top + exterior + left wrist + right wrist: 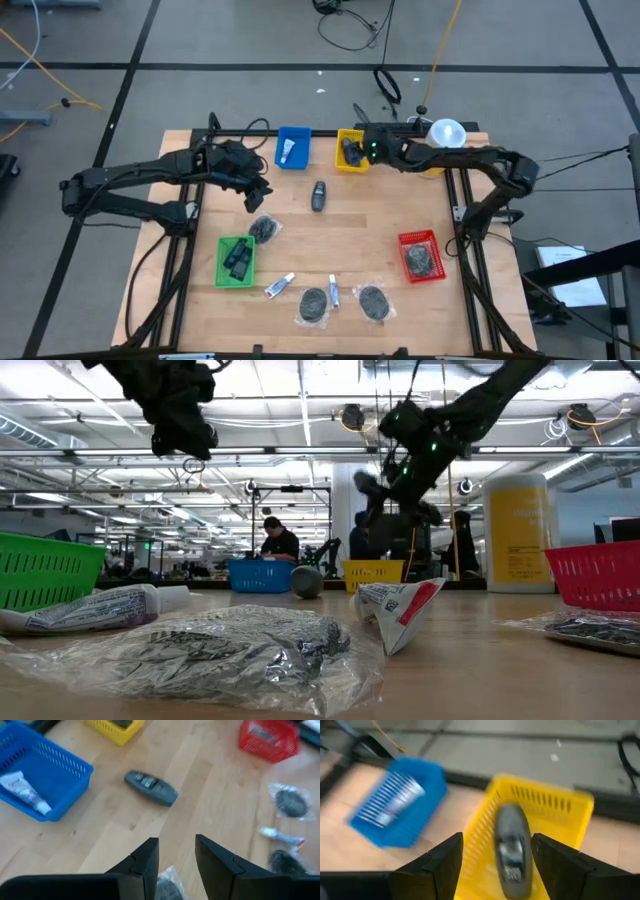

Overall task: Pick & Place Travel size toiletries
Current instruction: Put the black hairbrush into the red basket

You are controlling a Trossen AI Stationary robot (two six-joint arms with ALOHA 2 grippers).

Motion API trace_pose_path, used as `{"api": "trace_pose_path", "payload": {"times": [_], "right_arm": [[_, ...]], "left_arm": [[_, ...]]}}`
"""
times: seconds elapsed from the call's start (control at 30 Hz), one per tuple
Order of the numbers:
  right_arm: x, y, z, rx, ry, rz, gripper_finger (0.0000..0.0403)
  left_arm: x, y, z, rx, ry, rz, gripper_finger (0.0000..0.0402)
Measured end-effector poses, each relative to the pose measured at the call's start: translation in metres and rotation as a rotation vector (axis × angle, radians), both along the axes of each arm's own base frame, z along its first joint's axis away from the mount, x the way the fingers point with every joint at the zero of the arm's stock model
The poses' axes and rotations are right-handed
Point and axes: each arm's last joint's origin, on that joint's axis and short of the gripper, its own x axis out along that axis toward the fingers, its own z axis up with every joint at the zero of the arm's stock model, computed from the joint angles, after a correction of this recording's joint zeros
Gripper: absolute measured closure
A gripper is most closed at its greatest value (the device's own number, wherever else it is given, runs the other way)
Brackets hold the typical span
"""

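Item: travel tubes. One lies in the blue bin (293, 148); two lie (279, 286) (334, 292) well in front of it.

Left gripper (254, 196), beside that bin: parted, empty.

Right gripper (352, 148), over the yellow bin (352, 165): spread, dark bottle (512, 851) below its fingers.

Risk: your left gripper could snag the bagged item (264, 229) below it.

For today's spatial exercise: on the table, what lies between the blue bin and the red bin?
In the high view, a dark grey bottle lies on bare wood between the blue bin and red bin.

Blue bin (293, 147), yellow bin (350, 152), green bin (236, 261) and red bin (421, 255) stand on the pale wooden worktop (380, 225), with white, blue-marked tubes (279, 286).
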Motion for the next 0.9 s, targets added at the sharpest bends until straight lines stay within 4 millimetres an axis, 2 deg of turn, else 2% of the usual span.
{"api": "trace_pose_path", "payload": {"times": [0.17,0.27,0.4,0.6,0.9], "right_arm": [[-0.013,0.018,0.042,-0.073,-0.064,0.136,0.0194],[-0.026,0.032,0.062,-0.092,-0.07,0.169,0.02],[-0.046,0.046,0.079,-0.082,-0.049,0.18,0.0207],[-0.064,0.056,0.094,-0.072,-0.075,0.172,0.0216],[-0.066,0.057,0.096,-0.078,-0.081,0.174,0.0227]], "left_arm": [[0.004,0.0,-0.008,-0.004,0.064,0.008,0.0246],[0.007,0.0,-0.018,-0.042,0.142,0.04,0.0207],[0.013,-0.002,-0.03,-0.107,0.222,0.081,0.0151],[0.032,-0.014,-0.049,-0.039,0.305,-0.098,0.0108],[0.054,-0.035,-0.085,0.037,0.464,-0.32,0.0103]]}}
